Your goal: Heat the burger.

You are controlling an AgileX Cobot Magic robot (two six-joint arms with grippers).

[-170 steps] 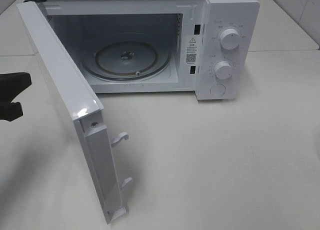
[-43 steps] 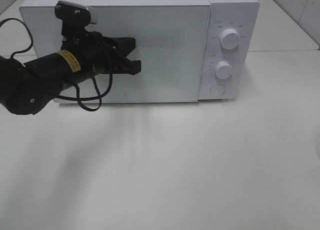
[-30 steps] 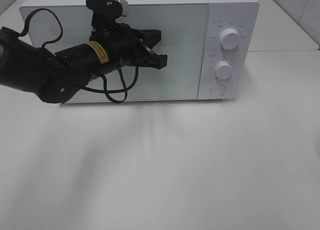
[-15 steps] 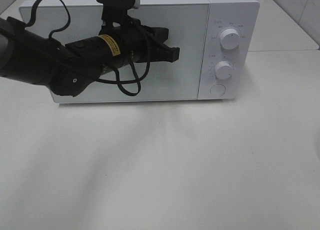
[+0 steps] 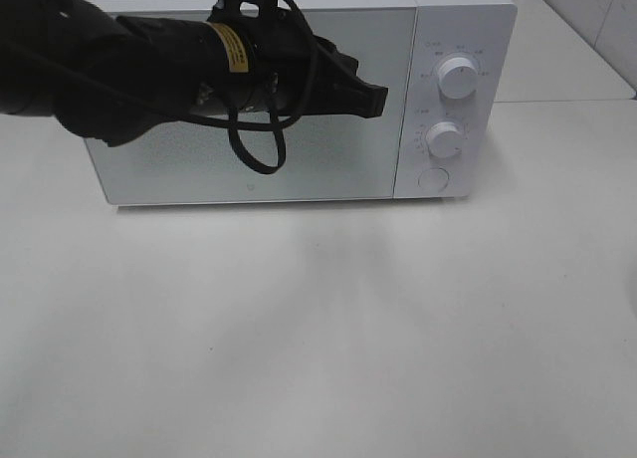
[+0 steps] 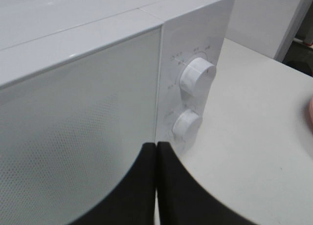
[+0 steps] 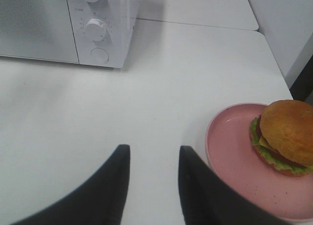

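The burger [image 7: 286, 137], a tan bun over green lettuce and dark filling, sits on a round pink plate [image 7: 230, 151] on the table, to one side of my right gripper [image 7: 153, 151]. That gripper is open above bare tabletop with nothing between its fingers. It does not show in the exterior high view. The white microwave [image 5: 299, 169] has its door closed. My left gripper [image 5: 373, 100] is shut and empty, held in front of the door's right part, just left of the control panel. In the left wrist view its closed fingertips [image 6: 156, 151] point toward the two dials.
The microwave's panel carries an upper dial [image 5: 456, 77], a lower dial [image 5: 444, 138] and a round button [image 5: 433, 179]. The left arm and its cable [image 5: 254, 149] cover the upper left of the door. A sliver of the pink plate [image 6: 309, 112] shows in the left wrist view.
The microwave door, open in the oldest frame, is now shut. Over the last second my left arm has slid right and slightly up across the door toward the dials.
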